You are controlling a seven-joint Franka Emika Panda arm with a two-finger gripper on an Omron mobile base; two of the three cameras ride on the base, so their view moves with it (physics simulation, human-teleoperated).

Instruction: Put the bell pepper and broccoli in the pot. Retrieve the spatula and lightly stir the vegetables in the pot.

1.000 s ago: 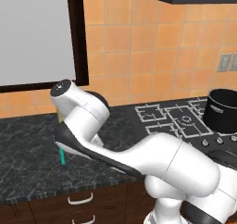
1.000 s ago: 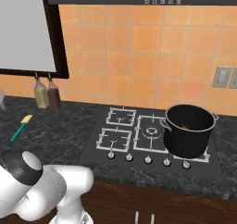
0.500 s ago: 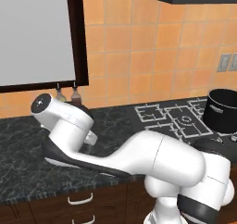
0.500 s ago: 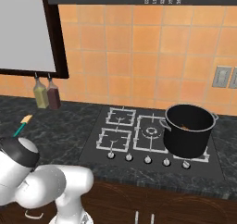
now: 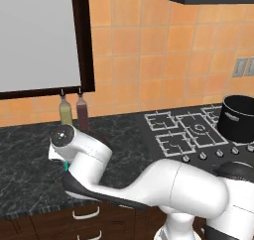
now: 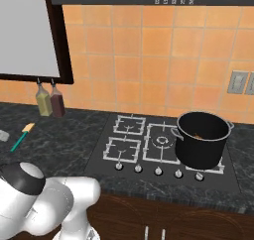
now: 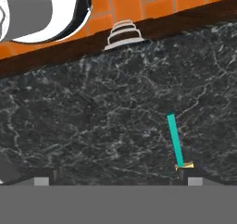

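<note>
Left base view: the arm is folded low over the dark marbled worktop, its wrist beside a sliver of teal handle that I take to be the spatula. Two bottles stand against the wall beyond it. The pot sits on the hob, well apart from where the arm is working.

Right base view: the spatula lies flat on the worktop, teal handle toward the camera and pale blade away, near the bottles. The pot stands on a burner of the hob, with an orange speck visible inside, probably the bell pepper; the broccoli cannot be made out.

Hand view: the tool is spread wide and holds nothing. The spatula lies ahead of it, with its blade end seemingly near one fingertip but well beyond it on the worktop and its handle running away from the tool. It is therefore off-centre, not between the fingertips.

Assessment: the step in hand appears to be fetching the spatula. To do it well, the tool should shift sideways until the handle sits midway between the fingers, turn so the fingers straddle the handle crosswise, then descend squarely. Closing on the mid-handle rather than the blade would give a steadier hold for stirring. Descending as now placed risks pinning or flicking the spatula.
</note>
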